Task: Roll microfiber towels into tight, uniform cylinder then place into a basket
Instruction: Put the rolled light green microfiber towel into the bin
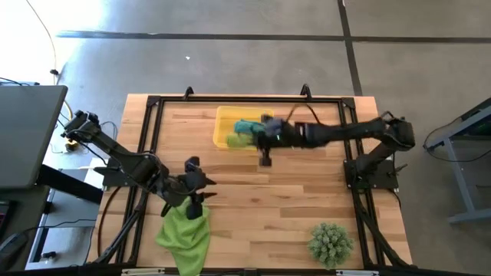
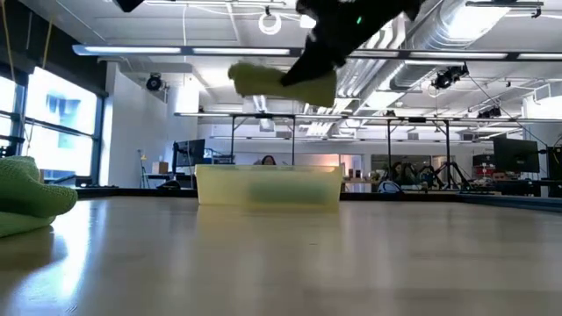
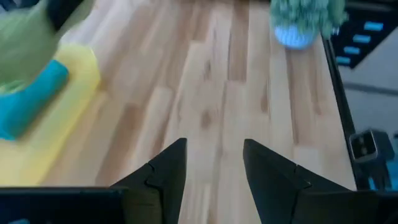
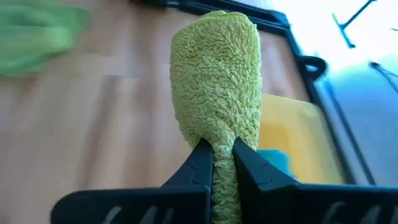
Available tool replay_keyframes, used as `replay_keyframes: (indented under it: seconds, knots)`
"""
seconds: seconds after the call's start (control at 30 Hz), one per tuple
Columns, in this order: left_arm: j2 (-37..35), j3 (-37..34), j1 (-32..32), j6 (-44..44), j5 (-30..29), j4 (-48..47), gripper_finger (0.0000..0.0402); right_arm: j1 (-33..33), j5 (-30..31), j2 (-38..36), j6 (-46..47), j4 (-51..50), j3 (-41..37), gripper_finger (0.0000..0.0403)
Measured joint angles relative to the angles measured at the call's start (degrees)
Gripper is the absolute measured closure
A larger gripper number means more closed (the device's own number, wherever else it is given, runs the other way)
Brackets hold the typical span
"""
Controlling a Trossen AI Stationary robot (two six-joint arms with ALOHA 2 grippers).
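Note:
My right gripper (image 4: 222, 155) is shut on a rolled lime-green towel (image 4: 217, 81) and holds it in the air over the yellow basket (image 1: 224, 126) at the table's far middle. In the low view the roll (image 2: 277, 79) hangs above the basket (image 2: 268, 186). A rolled teal towel (image 1: 247, 126) lies in the basket. A second lime-green towel (image 1: 186, 230) lies crumpled on the table near the front left. My left gripper (image 3: 214, 168) is open and empty just beyond that towel, over bare wood (image 1: 203, 186). My right gripper pinches one end of the lime-green roll (image 4: 222, 134) between its two fingers. The roll runs on lengthwise, away from the fingers. The fingers come from the table's right side. The roll is lifted clear of the basket and lies about level (image 2: 263, 77).
A spiky green ball-shaped plant (image 1: 331, 242) stands at the table's front right. A black frame (image 1: 153, 107) runs around the wooden table top. Bare wood lies between the basket and the front edge.

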Motion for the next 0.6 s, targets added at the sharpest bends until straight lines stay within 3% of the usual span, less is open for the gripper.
replay_keyframes:
  seconds: [0.13, 0.3, 0.43, 0.6]
  knots:
    - [-0.6, -0.1, 1.2, 3.7, -1.3, -0.5, 0.0255, -8.9, -7.4, 4.6, -3.5, 6.3, -1.8, 0.0390]
    - [-0.5, 0.0, 2.9, 8.2, -1.2, -0.7, 0.0255, -16.6, -11.8, 10.6, -4.8, 11.2, -1.8, 0.0392]
    - [-0.5, 0.0, 5.2, 11.8, -1.5, -1.7, 0.0255, -19.5, -16.3, 15.7, -4.9, 13.1, -1.8, 0.0394]
    - [-0.5, 0.0, 8.7, 13.0, -1.7, -4.1, 0.0255, -20.6, -16.9, 20.3, -6.9, 14.1, -1.7, 0.0393]
